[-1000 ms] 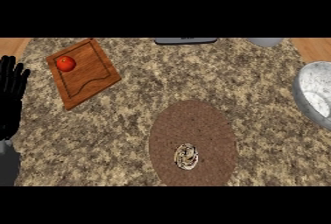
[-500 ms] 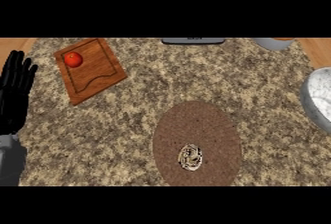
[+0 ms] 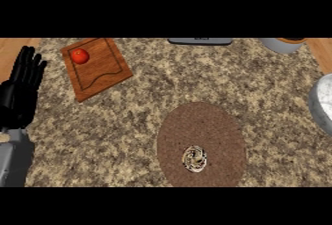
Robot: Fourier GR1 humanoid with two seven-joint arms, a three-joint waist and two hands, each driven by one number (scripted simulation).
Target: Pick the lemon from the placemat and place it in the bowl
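- Hand, left [image 3: 19, 94]: I see it at 9 o'clock, fingers straight and pressed together, pointing up, holding nothing.
- Cutting board [image 3: 97, 68] at 11 o'clock carries a red fruit [image 3: 80, 56].
- Placemat [image 3: 201, 145], brown oval at 5 o'clock; a small patterned oval object [image 3: 194, 159], not lemon-coloured, lies on its lower part.
- Bowl [image 3: 321, 107], grey, at 3 o'clock, cut off by the edge.

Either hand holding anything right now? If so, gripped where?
Nothing is held. The left hand rests open at the view's left edge, fingers straight, touching no object. The right hand is out of view. The small mottled object lies untouched on the placemat.
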